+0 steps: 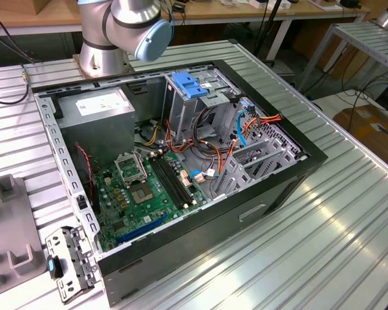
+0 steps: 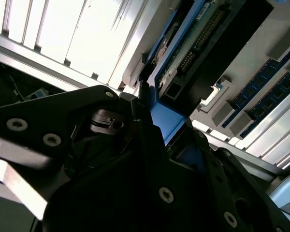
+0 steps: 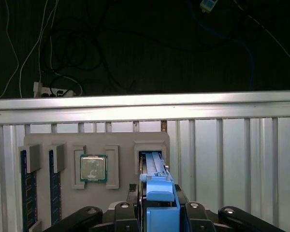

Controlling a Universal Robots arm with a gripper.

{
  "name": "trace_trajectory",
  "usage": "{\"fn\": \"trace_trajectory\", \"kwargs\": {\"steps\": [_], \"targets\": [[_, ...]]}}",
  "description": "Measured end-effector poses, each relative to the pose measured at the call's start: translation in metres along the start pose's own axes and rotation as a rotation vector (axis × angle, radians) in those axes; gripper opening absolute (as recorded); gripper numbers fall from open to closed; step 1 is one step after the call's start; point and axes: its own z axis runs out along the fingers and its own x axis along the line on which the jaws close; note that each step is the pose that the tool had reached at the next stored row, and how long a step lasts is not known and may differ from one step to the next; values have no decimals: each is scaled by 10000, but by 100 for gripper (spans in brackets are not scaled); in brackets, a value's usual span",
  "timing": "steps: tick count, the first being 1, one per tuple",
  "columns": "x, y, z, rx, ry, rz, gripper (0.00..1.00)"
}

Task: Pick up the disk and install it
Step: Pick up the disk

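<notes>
In the first wrist view, the black claw (image 3: 158, 200) sits closest to the camera. Its fingers are clamped on either side of the disk (image 3: 154, 166), a flat dark metal hard drive with blue plastic side rails. The disk stands on edge in a rectangular slot of a grey moulded parts tray (image 3: 121, 140). In the second wrist view, the claw (image 2: 165, 126) presses against the blue rail, and beyond it show the disk's (image 2: 198, 38) green circuit board and dark body.

On the same tray, a square silver processor chip (image 3: 93, 168) lies in its own pocket beside the disk's slot. Two long blue memory sticks (image 3: 28, 193) lie further along. The tray rests on a ribbed aluminium desk (image 3: 232, 159). Past the desk's edge, cables and a white power strip (image 3: 48, 89) lie in shadow.

In the exterior view, an open black computer case (image 1: 271, 194) lies on the desk with a green motherboard (image 1: 149, 194) inside. Further back in the case are a grey power-supply box (image 1: 94, 106) and a bare blue plastic caddy (image 1: 191, 85). The silver robot arm (image 1: 126, 26) rises behind the case.
</notes>
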Motion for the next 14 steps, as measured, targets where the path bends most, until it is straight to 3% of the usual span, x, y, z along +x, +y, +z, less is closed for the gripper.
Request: {"fn": "trace_trajectory", "kwargs": {"steps": [14], "targets": [[11, 0, 8, 0, 0, 0, 37]]}}
